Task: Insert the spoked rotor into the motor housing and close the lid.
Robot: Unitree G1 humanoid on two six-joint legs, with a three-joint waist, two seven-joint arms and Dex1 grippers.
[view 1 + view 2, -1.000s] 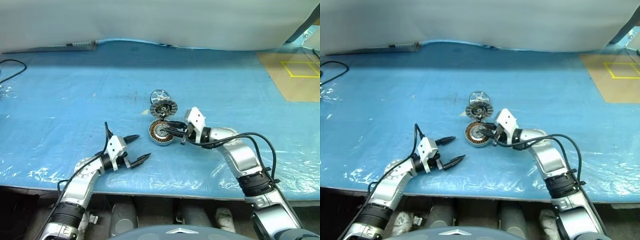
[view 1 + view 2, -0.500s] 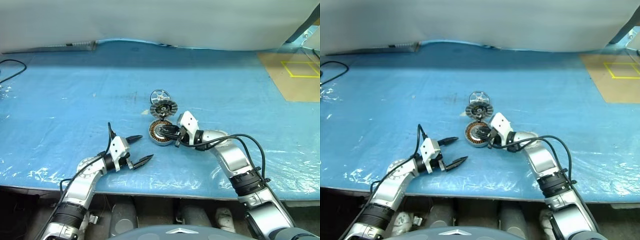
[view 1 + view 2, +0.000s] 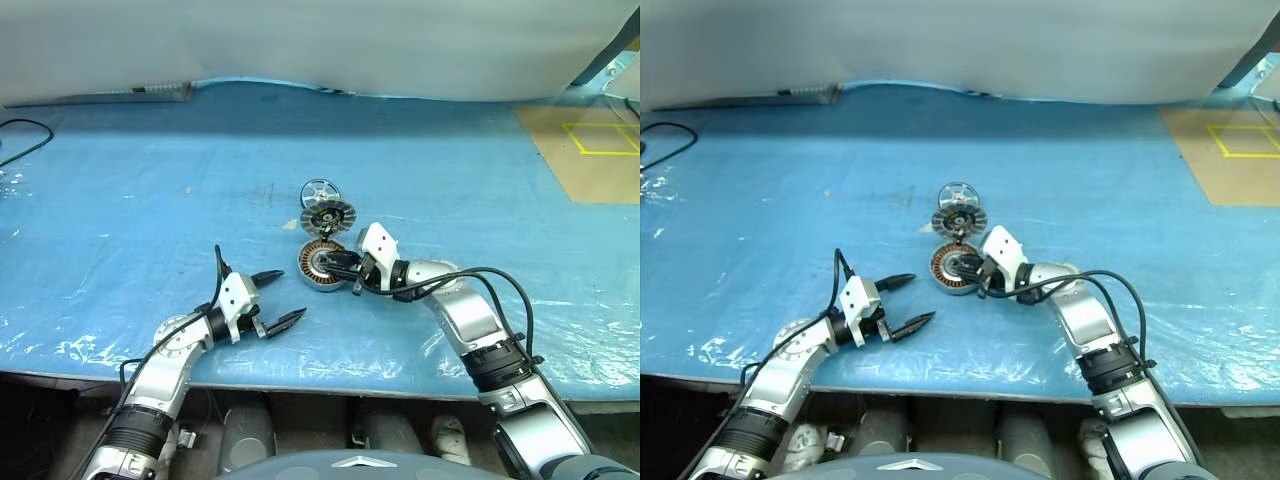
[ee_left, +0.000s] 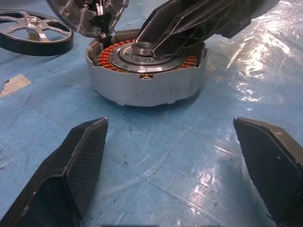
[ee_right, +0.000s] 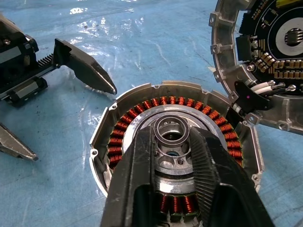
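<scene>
The motor housing (image 3: 320,265), with its ring of copper windings, lies flat on the blue sheet. My right gripper (image 5: 173,132) reaches over it, open, one finger on each side of the central bearing ring (image 5: 173,128). Just behind the housing the ribbed grey lid (image 3: 328,215) leans with its circuit side (image 5: 270,56) showing. The shiny spoked rotor (image 3: 320,190) sits behind the lid. My left gripper (image 3: 277,297) hovers wide open and holding nothing, a short way in front and to the left of the housing (image 4: 142,85).
A blue plastic sheet (image 3: 150,200) covers the table. A black cable (image 3: 25,135) lies at the far left. A brown board with yellow tape lines (image 3: 590,150) sits at the back right. The table's front edge (image 3: 330,378) runs just below both arms.
My right wrist has settled slightly lower and closer over the housing. The discs and the left gripper stay where they were.
</scene>
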